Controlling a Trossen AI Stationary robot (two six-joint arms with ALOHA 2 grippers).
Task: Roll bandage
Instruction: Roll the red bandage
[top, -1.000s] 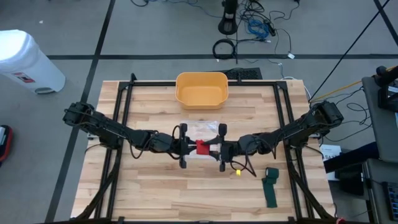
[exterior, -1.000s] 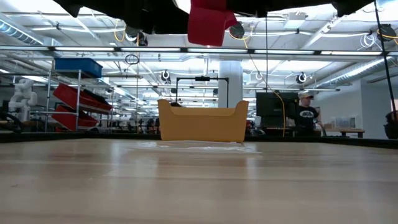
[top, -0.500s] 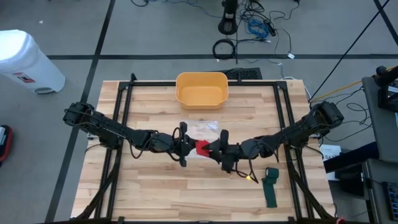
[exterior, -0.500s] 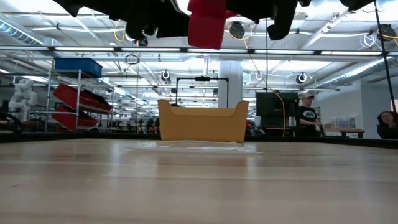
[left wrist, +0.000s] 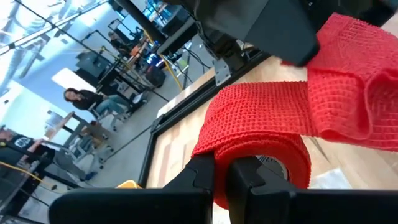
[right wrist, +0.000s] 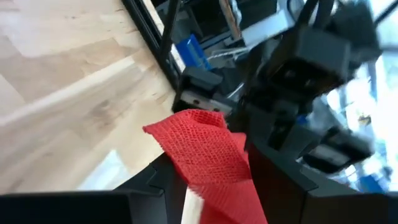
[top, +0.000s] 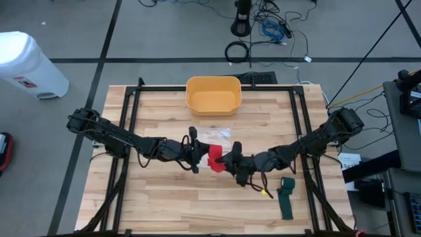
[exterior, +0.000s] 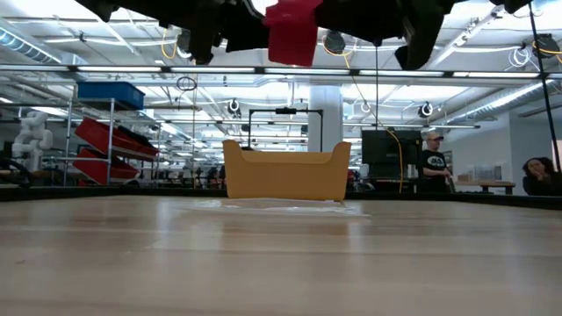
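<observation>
Both tools pinch the red bandage [top: 215,157] between them above the table.

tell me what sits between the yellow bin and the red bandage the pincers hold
In the high view, a clear plastic wrapper lies on the wood between the yellow bin and the red bandage; otherwise that stretch is bare.
</observation>
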